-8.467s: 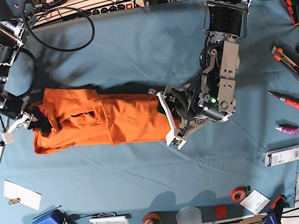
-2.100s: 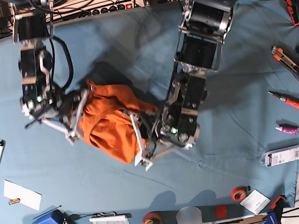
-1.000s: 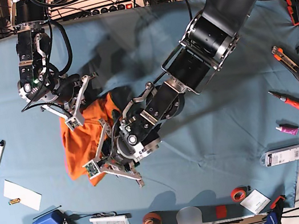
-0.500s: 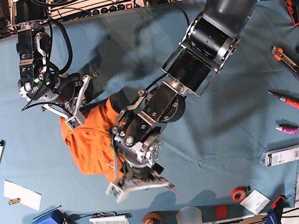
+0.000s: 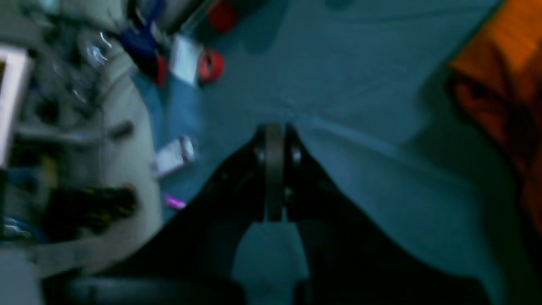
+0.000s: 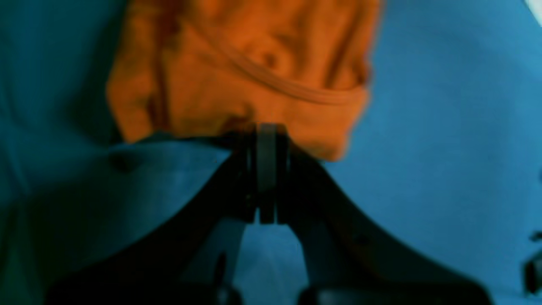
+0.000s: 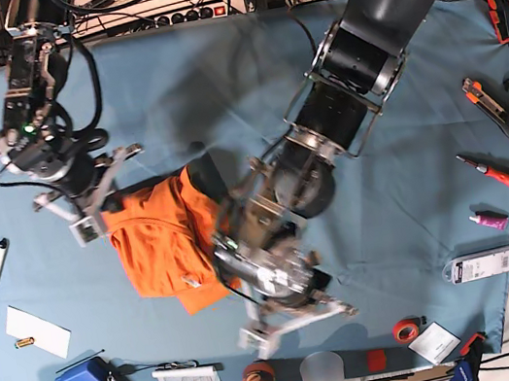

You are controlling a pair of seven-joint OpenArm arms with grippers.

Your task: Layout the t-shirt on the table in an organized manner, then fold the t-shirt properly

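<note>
The desk (image 7: 423, 250) is wide and covered with a teal-blue cloth, with small things lying along its edges. The t-shirt (image 7: 160, 242) is the landmark here: it lies as a crumpled orange heap on the desk, not spread at all, with the ribbed neckline showing in the right wrist view.

The right tool (image 6: 266, 140) is above the edge of the t-shirt, over the hem of the heap, and its jaws are pressed together. It seems to hold nothing there, but the picture is blurred and I cannot be sure. The left tool (image 5: 274, 140) is beside the t-shirt and apart from it, over bare blue cloth; its jaws are pressed together on nothing. In the base view this big arm partly covers one side of the t-shirt.

I judge that the laying-out step is still to be done. To do it well, each tool should take one clear corner or shoulder, not a bunch of layers, then pull away from the t-shirt's middle in opposite directions, low over the desk, so that the cloth opens flat without dragging the blue cover.
</note>
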